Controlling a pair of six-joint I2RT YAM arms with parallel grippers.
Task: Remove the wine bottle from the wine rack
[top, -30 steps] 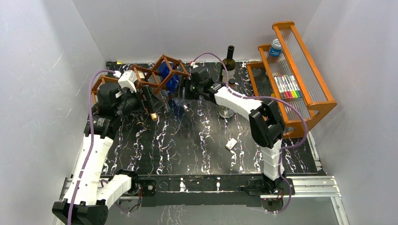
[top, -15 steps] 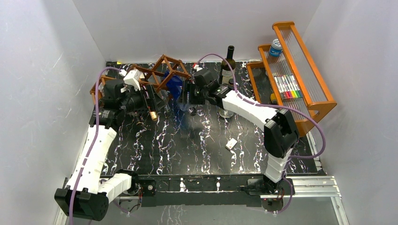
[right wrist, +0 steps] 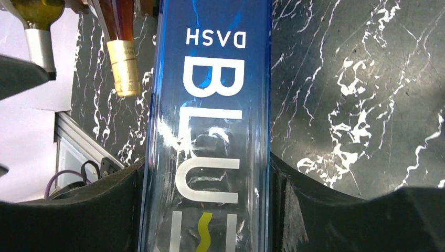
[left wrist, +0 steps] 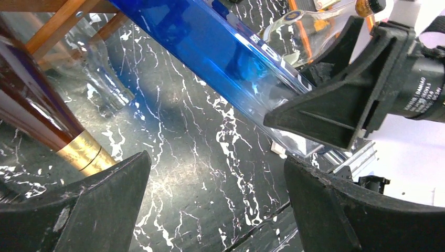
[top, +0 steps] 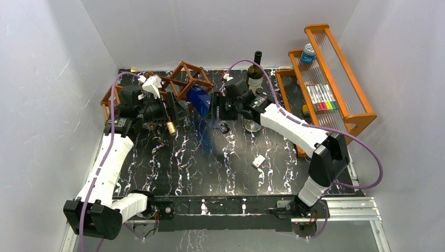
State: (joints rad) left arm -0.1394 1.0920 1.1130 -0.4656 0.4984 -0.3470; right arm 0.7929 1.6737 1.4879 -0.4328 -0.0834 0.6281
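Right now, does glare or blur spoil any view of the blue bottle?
Right wrist view: the blue bottle is sharp and its white lettering readable, with a glare streak across the letters; the fingers of the right end effector are dark. Left wrist view: bright reflections run along the bottle. Top external view: even light, but the bottle is too small to read.
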